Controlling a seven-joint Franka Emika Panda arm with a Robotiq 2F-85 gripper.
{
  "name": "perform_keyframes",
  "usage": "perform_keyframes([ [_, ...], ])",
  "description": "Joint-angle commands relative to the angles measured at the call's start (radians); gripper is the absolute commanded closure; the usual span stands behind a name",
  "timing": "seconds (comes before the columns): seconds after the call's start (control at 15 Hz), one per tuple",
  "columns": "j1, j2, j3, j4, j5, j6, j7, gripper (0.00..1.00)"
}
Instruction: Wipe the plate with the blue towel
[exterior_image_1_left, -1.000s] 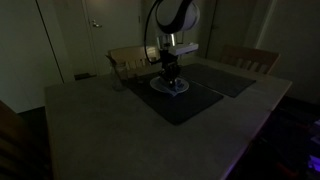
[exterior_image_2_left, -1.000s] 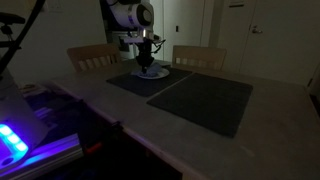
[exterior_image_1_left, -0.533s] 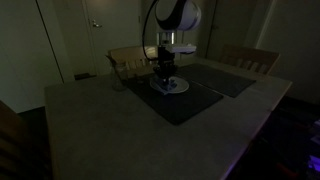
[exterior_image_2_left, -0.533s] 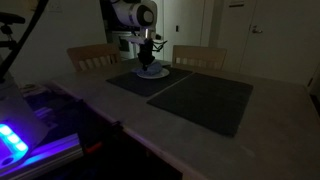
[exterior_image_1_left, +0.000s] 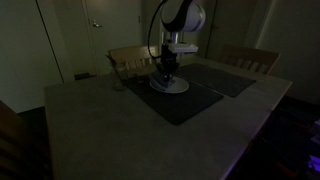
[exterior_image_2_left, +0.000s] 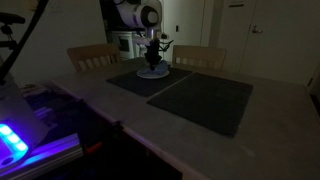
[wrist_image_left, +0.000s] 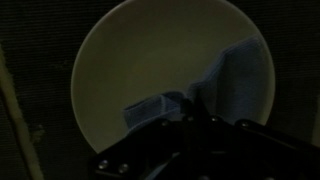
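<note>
The plate (wrist_image_left: 150, 60) is a pale round disc that fills most of the wrist view. In both exterior views it sits on a dark placemat (exterior_image_1_left: 190, 106) near the back edge of the table (exterior_image_1_left: 90, 125). The gripper (exterior_image_1_left: 166, 72) hangs straight down over it. Within the plate, the blue towel (wrist_image_left: 236, 82) covers the sector from about 2 o'clock to 4 o'clock, bunched into a soft fold that runs in toward the centre and down under the gripper (wrist_image_left: 185, 112) at 6 o'clock. The rest of the plate face, from 7 round to 1 o'clock, is bare.

The room is very dim. The fingers appear to be pinched on the inner end of the towel, but the contact itself is lost in shadow.

The towel looks light and limp. It should fold and drag rather than push, so a grip on a gathered bunch with downward pressure would probably work better than holding one corner. The plate is likely rigid, smooth and breakable, and light enough to skate on the placemat if the wipe pulls sideways. Steady vertical pressure with short circular strokes inside the rim would probably suit. The rim at 3 o'clock is where the towel is most likely to catch and tip the plate.
</note>
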Motion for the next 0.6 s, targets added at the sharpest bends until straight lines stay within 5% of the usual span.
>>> perform_keyframes([
  [0.0, -0.003, -0.003, -0.032, -0.039, -0.016, 0.051, 0.014, 0.99],
  [0.27, 0.002, -0.023, -0.06, -0.055, -0.033, -0.001, 0.036, 0.99],
  [0.53, -0.012, -0.035, -0.035, -0.031, -0.025, -0.222, -0.01, 0.99],
])
